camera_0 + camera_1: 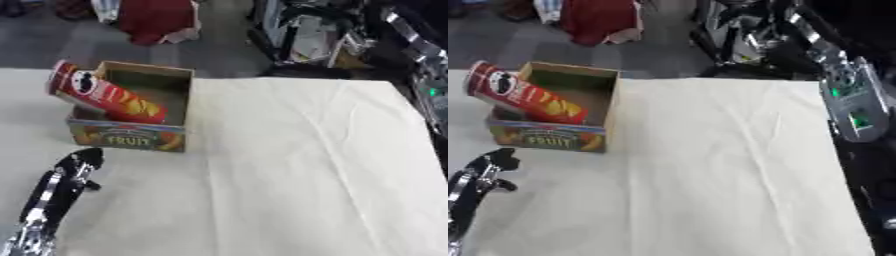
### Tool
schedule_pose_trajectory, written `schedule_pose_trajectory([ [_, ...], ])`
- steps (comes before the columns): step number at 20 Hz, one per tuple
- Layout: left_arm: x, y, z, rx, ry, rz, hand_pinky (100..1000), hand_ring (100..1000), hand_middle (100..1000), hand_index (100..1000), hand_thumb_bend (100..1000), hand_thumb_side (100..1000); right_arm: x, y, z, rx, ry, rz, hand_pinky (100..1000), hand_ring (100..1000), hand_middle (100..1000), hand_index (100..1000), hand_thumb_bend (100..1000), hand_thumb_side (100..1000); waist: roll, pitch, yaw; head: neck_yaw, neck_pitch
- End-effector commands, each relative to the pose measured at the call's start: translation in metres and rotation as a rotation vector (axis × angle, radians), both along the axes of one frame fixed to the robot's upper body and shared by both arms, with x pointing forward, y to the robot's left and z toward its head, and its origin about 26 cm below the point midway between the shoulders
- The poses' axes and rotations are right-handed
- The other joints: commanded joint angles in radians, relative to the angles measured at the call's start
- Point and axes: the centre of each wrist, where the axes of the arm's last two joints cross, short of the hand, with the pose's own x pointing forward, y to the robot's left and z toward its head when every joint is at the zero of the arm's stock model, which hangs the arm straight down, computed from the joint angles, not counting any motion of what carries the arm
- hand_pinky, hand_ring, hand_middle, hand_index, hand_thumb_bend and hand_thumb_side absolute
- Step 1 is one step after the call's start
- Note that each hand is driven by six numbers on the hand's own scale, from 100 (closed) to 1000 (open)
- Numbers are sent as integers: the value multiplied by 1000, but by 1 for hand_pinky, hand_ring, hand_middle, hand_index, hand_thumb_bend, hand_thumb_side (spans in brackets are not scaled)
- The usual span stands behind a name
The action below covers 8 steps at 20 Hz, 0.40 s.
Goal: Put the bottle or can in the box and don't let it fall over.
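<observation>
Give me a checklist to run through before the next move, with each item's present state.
1. Can inside the box: ok. The red can has its lower end in the cardboard box.
2. Can upright: not ok. It leans steeply, its top resting over the box's left rim.
3. Box upright on the table: ok.
4. Left hand free of the can: ok. It is in front of the box, touching neither.
5. Left hand's fingers: open.
6. Right hand: raised above the table. It shows in both views.
</observation>
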Motion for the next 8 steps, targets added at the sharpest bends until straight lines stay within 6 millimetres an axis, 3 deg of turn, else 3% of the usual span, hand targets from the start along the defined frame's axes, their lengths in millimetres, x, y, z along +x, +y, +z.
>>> schedule_pose_trajectory([
  [1, 0, 1, 9, 10, -37, 0, 552, 775, 667, 824, 579, 855, -6, 2, -20, 106, 1, -41, 463, 588, 773, 961, 100, 738, 4, -10, 1, 16, 23],
  [3, 0, 2, 9, 11, -39, 1, 552, 775, 667, 824, 579, 854, -15, 3, -42, 136, 31, -74, 463, 589, 779, 953, 100, 715, 6, -13, 0, 20, 41],
  [4, -1, 2, 8, 12, -37, 2, 552, 775, 668, 825, 578, 854, -20, 3, -52, 145, 42, -90, 463, 589, 779, 952, 100, 753, 7, -15, -2, 21, 49],
  [8, -4, 2, 3, 13, -19, -3, 552, 775, 669, 825, 577, 853, -43, 0, -83, 154, 72, -157, 460, 585, 774, 943, 100, 761, 11, -20, -5, 8, 73],
])
